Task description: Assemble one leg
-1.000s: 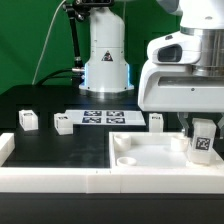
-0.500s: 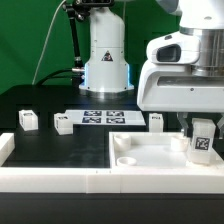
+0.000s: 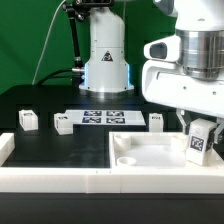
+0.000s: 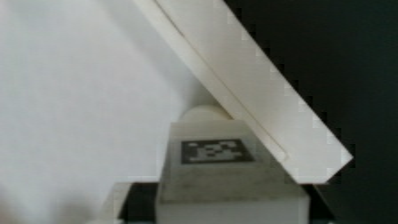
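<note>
While the tool [image 3: 201, 140] pinches one leg [image 3: 200, 145] tilted over the white panel [image 3: 150, 152], no leg looks attached; three others [image 3: 28, 119] wait on the bench [image 3: 40, 145].

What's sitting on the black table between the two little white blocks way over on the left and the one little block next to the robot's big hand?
The marker board lies between the left blocks and the other block, seen in the exterior view.
</note>
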You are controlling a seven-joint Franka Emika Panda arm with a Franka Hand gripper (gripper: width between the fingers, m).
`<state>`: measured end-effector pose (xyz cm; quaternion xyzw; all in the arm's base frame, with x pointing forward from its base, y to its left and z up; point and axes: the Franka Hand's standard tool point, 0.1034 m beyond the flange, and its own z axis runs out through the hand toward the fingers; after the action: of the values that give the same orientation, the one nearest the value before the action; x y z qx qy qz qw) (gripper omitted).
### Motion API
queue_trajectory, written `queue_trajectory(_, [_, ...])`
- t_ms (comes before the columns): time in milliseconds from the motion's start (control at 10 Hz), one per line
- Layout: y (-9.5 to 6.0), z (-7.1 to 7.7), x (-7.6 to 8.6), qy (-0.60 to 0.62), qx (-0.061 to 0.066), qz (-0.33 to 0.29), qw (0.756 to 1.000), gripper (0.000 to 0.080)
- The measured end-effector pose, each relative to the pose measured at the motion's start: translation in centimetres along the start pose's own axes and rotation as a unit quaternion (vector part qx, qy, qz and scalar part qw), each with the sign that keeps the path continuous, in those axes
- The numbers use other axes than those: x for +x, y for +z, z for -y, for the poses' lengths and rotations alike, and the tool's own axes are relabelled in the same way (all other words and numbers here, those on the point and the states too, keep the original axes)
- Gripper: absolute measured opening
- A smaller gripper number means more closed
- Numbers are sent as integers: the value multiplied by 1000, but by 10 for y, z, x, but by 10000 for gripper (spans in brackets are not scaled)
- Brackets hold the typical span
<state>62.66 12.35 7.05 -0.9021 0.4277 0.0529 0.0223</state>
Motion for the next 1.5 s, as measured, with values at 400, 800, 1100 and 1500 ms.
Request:
queue_trajectory(400, [0, 2, 0, 244, 8, -1, 970, 294])
queue_trajectory(800, [0, 2, 0, 283, 9, 6, 959, 370])
queue_trajectory(1100, [0, 3, -5, 139, 2, 7, 990, 640])
queue_trajectory(1500, [-1, 2, -2, -123, -2, -1, 992, 649])
